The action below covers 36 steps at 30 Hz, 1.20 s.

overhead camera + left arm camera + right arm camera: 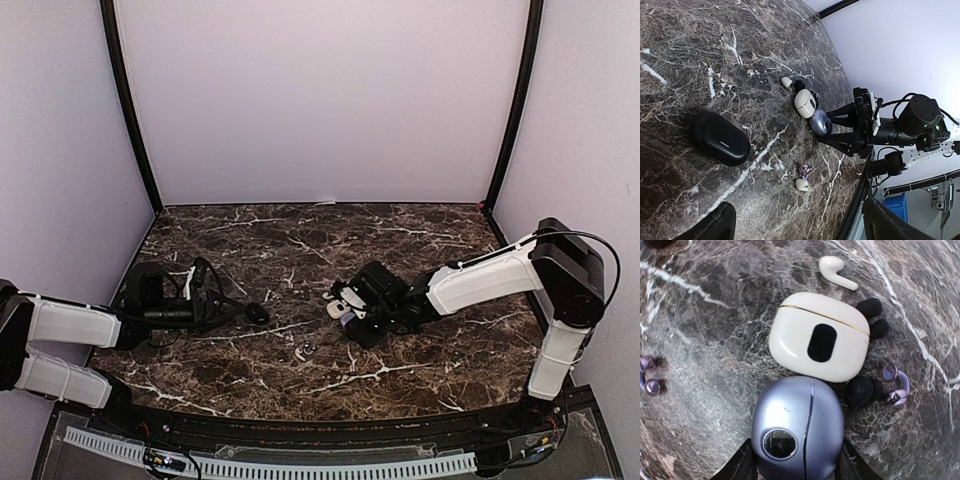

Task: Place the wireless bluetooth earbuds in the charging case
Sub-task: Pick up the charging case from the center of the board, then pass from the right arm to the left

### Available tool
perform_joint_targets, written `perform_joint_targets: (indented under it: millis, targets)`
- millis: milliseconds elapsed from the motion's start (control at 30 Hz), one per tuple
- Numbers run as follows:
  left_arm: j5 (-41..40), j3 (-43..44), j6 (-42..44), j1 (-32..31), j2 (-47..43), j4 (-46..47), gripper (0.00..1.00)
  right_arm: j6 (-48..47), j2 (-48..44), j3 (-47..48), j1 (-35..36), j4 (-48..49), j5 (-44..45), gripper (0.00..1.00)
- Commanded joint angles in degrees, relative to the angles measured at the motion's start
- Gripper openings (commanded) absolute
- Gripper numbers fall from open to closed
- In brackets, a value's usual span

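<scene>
A closed lavender charging case (797,427) lies on the marble, and my right gripper (796,462) is shut on it with a finger against each side. A closed white case (820,337) touches the lavender case's far end. Loose earbuds lie around them: a white stemmed one (837,271), black ones (869,306) (860,391) and a purple one (895,385). A purple bud (804,170) and a white bud (801,184) lie apart, nearer the table's front edge. My left gripper (800,225) is open and empty, near a closed black case (720,138).
Pale walls (320,100) enclose the marble table (430,250) at the back and sides. The right arm (490,275) stretches in from the right. The table's front edge (330,415) runs well past the two stray buds.
</scene>
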Motion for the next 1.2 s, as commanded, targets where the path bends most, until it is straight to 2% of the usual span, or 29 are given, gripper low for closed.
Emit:
perform_joint_targets:
  millis: [0,300,533,600,733,867,1033,1167]
  targets:
    - [1.5,1.0,0.0,-0.7,0.1,1.3,0.91,-0.2,-0.1,0.6,0.5,1.2,0.5,0.44]
    - [0.5,4.8,-2.8,-5.6,0.8,1.7,0.89,-4.9,-12.2,-6.2,3.5,10.6,1.9,0.43]
    - [-4.8,13.4,-4.8,-16.2,3.5,2.6,0.87,-9.8,-19.9,-9.3,8.0,18.7,6.0,0.42]
    - [-5.6,15.9,-4.8,-18.5,4.9,2.5,0.82,-11.8,-21.2,-9.9,9.8,21.2,7.5,0.42]
    - [-6.0,19.8,-4.5,-21.7,7.7,2.3,0.76,-15.2,-22.0,-9.6,13.1,24.6,11.0,0.41]
    - [-6.7,21.9,-3.8,-23.6,10.1,2.2,0.72,-16.3,-21.0,-7.7,14.1,25.1,11.7,0.41]
    - [-6.1,23.7,-3.4,-25.0,12.4,2.1,0.62,-17.0,-19.0,-6.4,15.0,25.1,12.3,0.41]
    - [-6.4,24.0,-2.9,-25.8,12.8,1.8,0.61,-17.0,-18.1,-6.1,15.4,24.7,13.0,0.41]
